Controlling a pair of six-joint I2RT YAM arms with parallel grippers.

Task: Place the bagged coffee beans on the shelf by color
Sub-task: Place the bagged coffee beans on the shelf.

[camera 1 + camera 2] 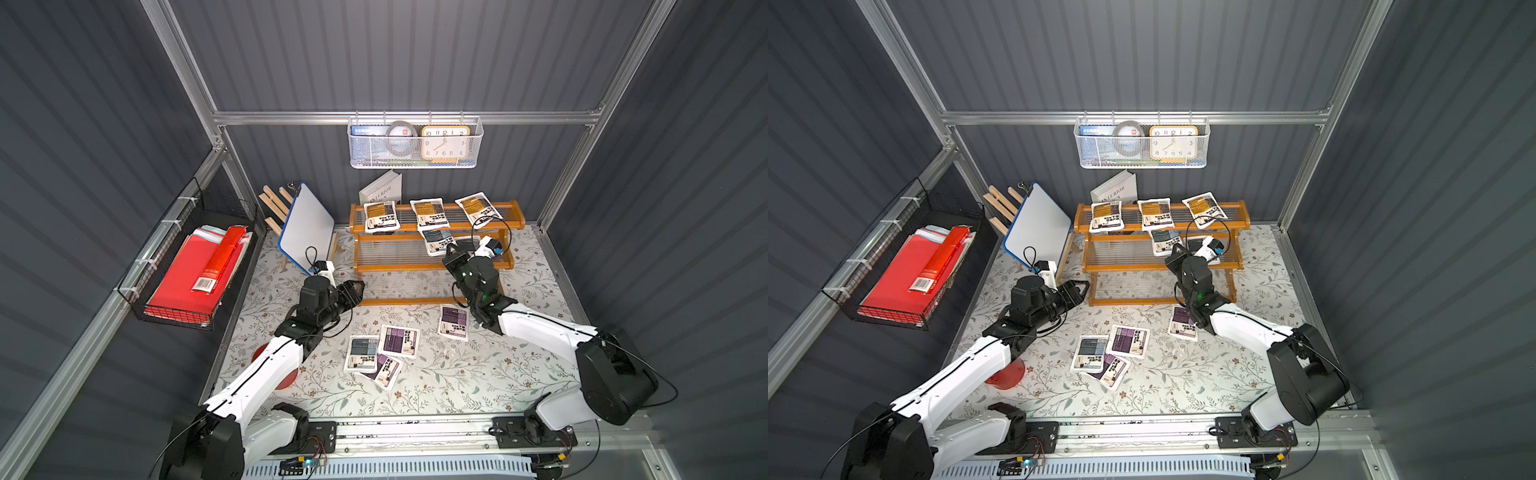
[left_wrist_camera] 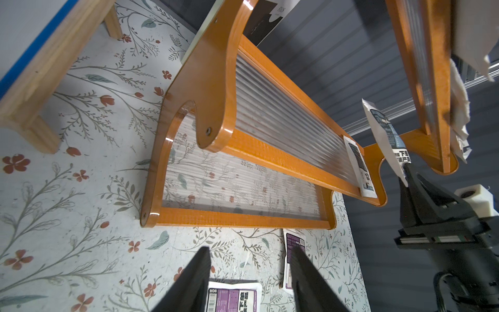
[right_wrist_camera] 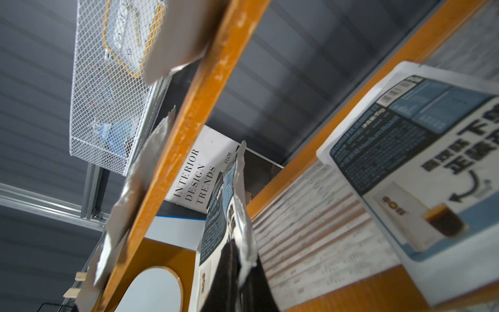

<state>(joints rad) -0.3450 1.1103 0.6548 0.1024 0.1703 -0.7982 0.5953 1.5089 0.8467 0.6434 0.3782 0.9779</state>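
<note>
The shelf (image 1: 399, 268) holds three mustard-yellow bagged coffee beans on its top tier (image 1: 381, 216) (image 1: 430, 214) (image 1: 478, 210). My right gripper (image 1: 451, 250) is shut on a blue-grey pouch (image 3: 226, 216), held edge-up over the middle tier. Another blue-grey pouch (image 3: 418, 162) lies flat on that tier beside it. On the mat lie a blue-grey pouch (image 1: 362, 353) and three purple ones (image 1: 400, 340) (image 1: 454, 322) (image 1: 384, 372). My left gripper (image 2: 249, 250) hangs open and empty above the mat, by the shelf's front left corner.
A tilted whiteboard on a wooden easel (image 1: 305, 226) stands left of the shelf. A white book (image 1: 382, 189) leans behind the shelf. A white mesh basket (image 1: 415, 143) hangs on the back wall. A black wire basket with red folders (image 1: 187, 274) hangs left. A red disc (image 1: 286, 374) lies under my left arm.
</note>
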